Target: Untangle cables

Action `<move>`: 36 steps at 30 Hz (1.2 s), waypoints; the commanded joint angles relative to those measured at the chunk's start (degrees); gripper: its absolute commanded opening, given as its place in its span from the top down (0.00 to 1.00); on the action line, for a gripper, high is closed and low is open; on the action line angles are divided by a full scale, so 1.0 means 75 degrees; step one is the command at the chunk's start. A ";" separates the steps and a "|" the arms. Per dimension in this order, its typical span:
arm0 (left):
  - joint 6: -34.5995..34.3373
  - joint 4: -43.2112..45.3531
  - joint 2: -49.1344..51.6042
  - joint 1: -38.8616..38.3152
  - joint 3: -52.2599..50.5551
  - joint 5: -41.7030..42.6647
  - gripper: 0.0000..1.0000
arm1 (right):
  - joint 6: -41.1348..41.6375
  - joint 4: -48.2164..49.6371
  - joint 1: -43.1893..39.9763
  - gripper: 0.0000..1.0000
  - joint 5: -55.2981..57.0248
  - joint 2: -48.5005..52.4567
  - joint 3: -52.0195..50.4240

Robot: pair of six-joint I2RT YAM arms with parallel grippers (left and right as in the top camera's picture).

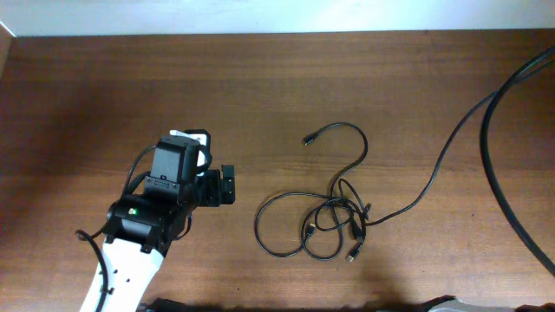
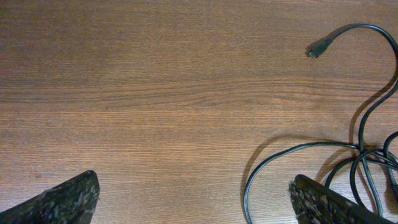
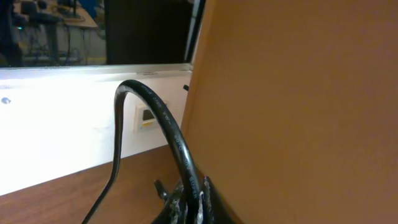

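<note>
The cables [image 1: 334, 217] are thin black cords in a loose knot right of the table's centre, with one plug end [image 1: 307, 139] lying free to the upper left. My left gripper [image 1: 227, 185] is open and empty, just left of the bunch. In the left wrist view its fingertips [image 2: 193, 202] straddle bare wood, with a cable loop [image 2: 249, 180] beside the right finger and the free plug [image 2: 316, 51] farther off. My right gripper [image 3: 193, 202] is out of the overhead view and is shut on a black cable [image 3: 168, 124] that arches up from its jaws.
One long cord [image 1: 438, 165] runs from the knot up to the right edge of the table. A thicker black cable [image 1: 494, 165] curves along the right side. The white wall [image 1: 260, 16] borders the far edge. An orange-brown panel [image 3: 298, 93] fills the right half of the right wrist view.
</note>
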 commanded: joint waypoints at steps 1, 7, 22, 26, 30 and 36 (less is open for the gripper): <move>0.0122 0.0015 -0.0009 0.0032 -0.0003 0.0055 0.01 | 0.0085 0.0064 0.0012 0.96 0.1749 0.0012 0.0012; 0.0122 0.0015 -0.0009 0.0032 -0.0003 0.0055 0.01 | -0.0979 0.1851 -0.1993 0.96 0.1169 0.0227 0.0012; 0.0122 0.0015 -0.0009 0.0032 -0.0003 0.0055 0.01 | 0.1789 0.1492 -0.3733 0.96 -1.1319 0.0691 0.0017; 0.0122 0.0015 -0.0009 0.0032 -0.0003 0.0055 0.01 | 0.2294 0.1413 -0.3733 0.96 -1.0902 -0.0111 0.0017; 0.0122 0.0015 -0.0009 0.0032 -0.0003 0.0055 0.01 | 0.1836 -0.0475 -0.3733 0.96 -1.0646 -0.0586 0.0015; 0.0122 0.0015 -0.0009 0.0032 -0.0003 0.0055 0.01 | 0.1274 -0.2017 -0.3733 0.96 -1.2715 -0.0495 0.0003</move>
